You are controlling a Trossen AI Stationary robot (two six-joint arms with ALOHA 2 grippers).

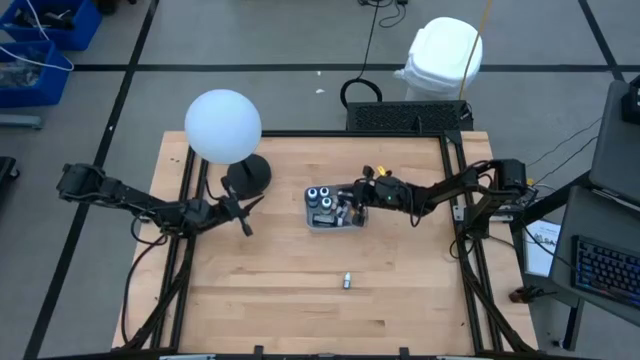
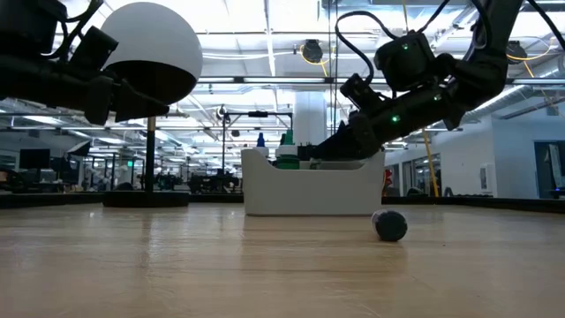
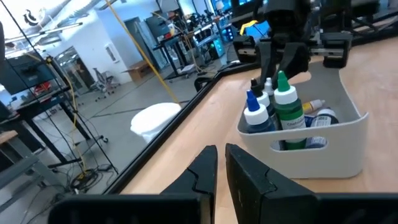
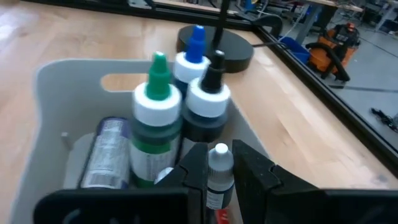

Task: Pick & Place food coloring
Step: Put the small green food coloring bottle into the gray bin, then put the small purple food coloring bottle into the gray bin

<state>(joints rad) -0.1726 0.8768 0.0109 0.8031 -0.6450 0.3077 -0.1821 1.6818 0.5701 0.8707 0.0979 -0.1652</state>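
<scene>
A small white-capped bottle point(image 4: 219, 171) is gripped by the right gripper point(image 4: 217, 180) over the tray point(image 1: 335, 224); left gripper point(image 3: 219, 168) jaws closed (empty, apart).

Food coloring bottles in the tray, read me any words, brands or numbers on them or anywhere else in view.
None can be read.
Green bottle: label print too blurred.
Lying bottle in the tray: print blurred.
Small bottle in the right pincer: label unreadable.
Loose bottle on the table: too small.
</scene>
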